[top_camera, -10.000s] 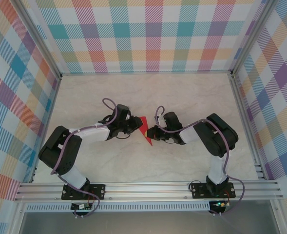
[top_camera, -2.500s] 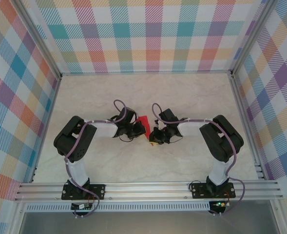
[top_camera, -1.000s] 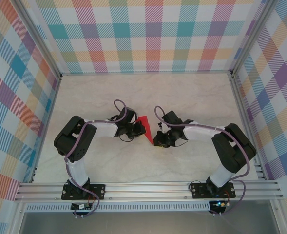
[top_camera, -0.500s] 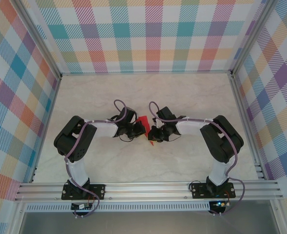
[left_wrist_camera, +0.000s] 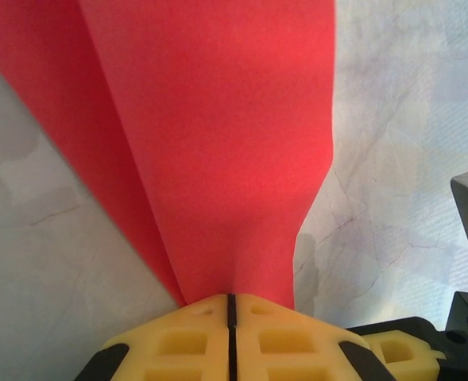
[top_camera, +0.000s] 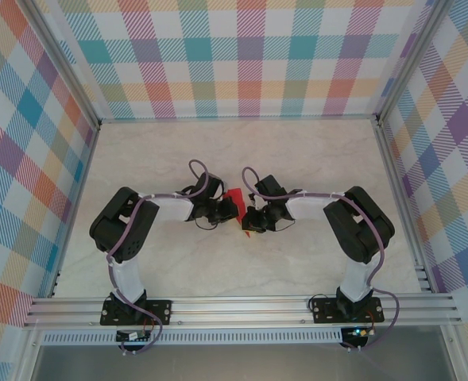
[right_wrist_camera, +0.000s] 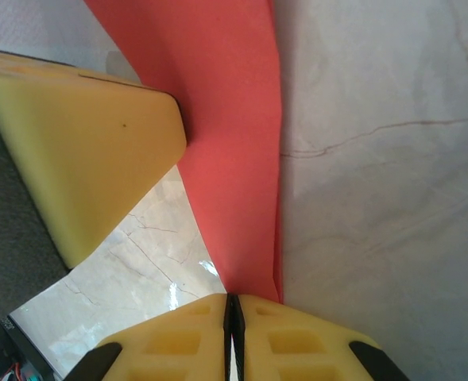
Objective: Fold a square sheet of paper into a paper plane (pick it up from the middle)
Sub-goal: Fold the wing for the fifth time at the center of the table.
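The paper, by now a narrow layered piece, sits near the middle of the table, where the two arms meet; whether it rests on the surface or hangs just above it I cannot tell. The left gripper is pressed together on one edge, partway along, its yellow pads meeting in a thin seam with the red layers fanning out from it. The right gripper pinches one end the same way, and the strip runs up from it past the left gripper's yellow finger. The step looks like setting a lengthwise fold. To do it well, both pinches should stay firm and the wrists should move together, turning about the crease line rather than pulling apart, since a sheet this thin would tear or slip. The stacked edges should be kept flush before any crease is sharpened, ideally by pressing it against the table. The paper is matt, plain bright red and stiff enough to hold straight creases, though it bows softly where it narrows into the left pinch. The pads are smooth moulded blocks with shallow square recesses. The table is pale with fine marble-like veins and a slight sheen.
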Action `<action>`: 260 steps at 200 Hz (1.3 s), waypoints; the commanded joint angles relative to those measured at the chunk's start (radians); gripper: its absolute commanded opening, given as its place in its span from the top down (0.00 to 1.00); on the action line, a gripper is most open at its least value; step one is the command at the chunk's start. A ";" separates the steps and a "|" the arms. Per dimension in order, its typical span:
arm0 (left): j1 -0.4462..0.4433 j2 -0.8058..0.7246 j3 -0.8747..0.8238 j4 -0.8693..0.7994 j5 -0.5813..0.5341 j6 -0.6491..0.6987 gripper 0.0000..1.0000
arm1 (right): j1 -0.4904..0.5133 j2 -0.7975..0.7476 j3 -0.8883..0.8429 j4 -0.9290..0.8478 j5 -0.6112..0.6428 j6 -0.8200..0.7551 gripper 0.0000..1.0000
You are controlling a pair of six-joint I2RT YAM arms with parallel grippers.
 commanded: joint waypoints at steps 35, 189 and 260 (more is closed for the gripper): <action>0.089 0.092 0.062 -0.012 -0.044 0.113 0.89 | 0.006 0.058 -0.060 -0.122 0.038 -0.039 0.88; 0.143 0.154 0.221 -0.069 -0.089 0.143 0.81 | 0.005 0.058 -0.069 -0.166 0.079 -0.042 0.89; 0.174 0.193 0.275 -0.094 -0.134 0.156 0.81 | 0.004 0.059 -0.081 -0.162 0.082 -0.041 0.89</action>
